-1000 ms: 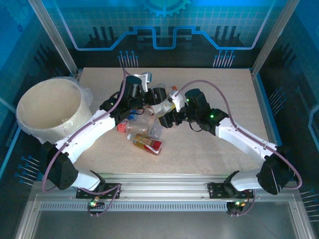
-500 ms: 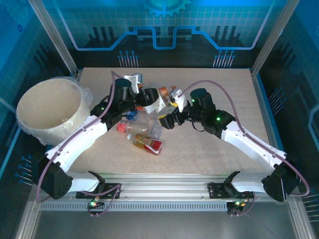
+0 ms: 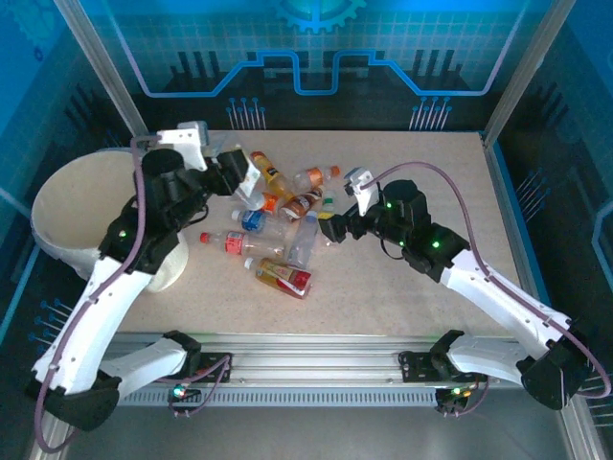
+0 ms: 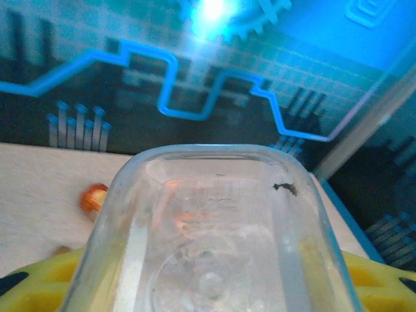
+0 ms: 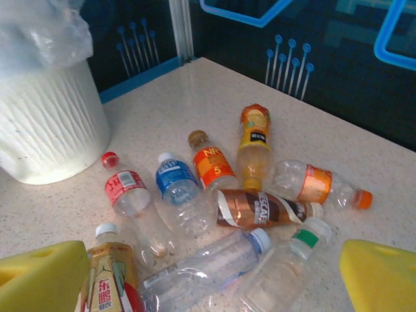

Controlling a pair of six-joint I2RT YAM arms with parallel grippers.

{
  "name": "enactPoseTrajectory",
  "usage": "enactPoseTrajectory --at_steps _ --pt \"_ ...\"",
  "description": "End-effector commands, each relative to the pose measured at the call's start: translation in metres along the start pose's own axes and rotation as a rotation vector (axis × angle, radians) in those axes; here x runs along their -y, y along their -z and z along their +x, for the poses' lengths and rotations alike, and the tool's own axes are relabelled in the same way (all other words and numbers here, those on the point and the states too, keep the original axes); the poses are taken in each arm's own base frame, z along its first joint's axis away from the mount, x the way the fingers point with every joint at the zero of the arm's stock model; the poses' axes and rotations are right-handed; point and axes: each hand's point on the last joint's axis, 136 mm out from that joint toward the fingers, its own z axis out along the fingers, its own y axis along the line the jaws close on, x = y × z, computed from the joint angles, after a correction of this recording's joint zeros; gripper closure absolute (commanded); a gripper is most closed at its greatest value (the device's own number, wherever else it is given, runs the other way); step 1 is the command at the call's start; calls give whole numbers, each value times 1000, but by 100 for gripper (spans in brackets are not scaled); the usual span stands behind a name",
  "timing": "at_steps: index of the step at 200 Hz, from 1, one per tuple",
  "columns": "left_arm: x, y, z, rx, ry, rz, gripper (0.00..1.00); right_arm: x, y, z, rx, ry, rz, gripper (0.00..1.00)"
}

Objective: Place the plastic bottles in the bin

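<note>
Jaws of the left claw (image 3: 233,177) clamp a clear bottle (image 4: 208,221); the right claw (image 5: 214,286) gapes wide, empty, above loose bottles (image 5: 260,211).

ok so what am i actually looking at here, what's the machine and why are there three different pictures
These are two robot arms bolted to the near edge of a table, each ending in a two-finger gripper. One picture looks down from a fixed camera above and behind them; the other two come from a small camera on each wrist. Small plastic bottles lie loose on the table, with a big white bin at the left. The left gripper is raised and shut on a clear bottle, which looms large in its wrist picture. The right gripper hangs open above the heap, holding nothing.
</note>
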Motion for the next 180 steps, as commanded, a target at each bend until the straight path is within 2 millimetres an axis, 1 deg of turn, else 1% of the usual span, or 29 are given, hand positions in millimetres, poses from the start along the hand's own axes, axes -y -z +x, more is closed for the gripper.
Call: enactPoseTrajectory --at_steps 1,30,64,82,97,117,134,146,170,180 --pt "-38 25 -26 59 -109 -212 55 9 7 -4 31 -36 54 0" --pt "-63 44 -55 148 -151 -352 54 11 8 3 22 -57 69 0" --pt "-93 63 -91 254 -215 -543 54 13 9 2 29 -54 78 0" --pt "-114 75 -105 300 -168 -605 55 13 8 0 37 -50 76 0" --pt "-133 86 -111 320 -112 -639 54 13 8 -2 40 -53 72 0" --pt "-161 94 -112 310 -51 -693 55 12 8 -2 41 -53 67 0" --pt "-186 96 -105 290 35 -711 55 12 7 0 37 -54 69 0" --pt "-200 99 -101 298 108 -700 55 14 7 1 34 -54 74 0" --pt "-234 106 -86 315 249 -729 55 15 6 1 35 -57 75 0" --pt "-248 105 -76 314 343 -714 55 15 7 -1 40 -56 72 0"
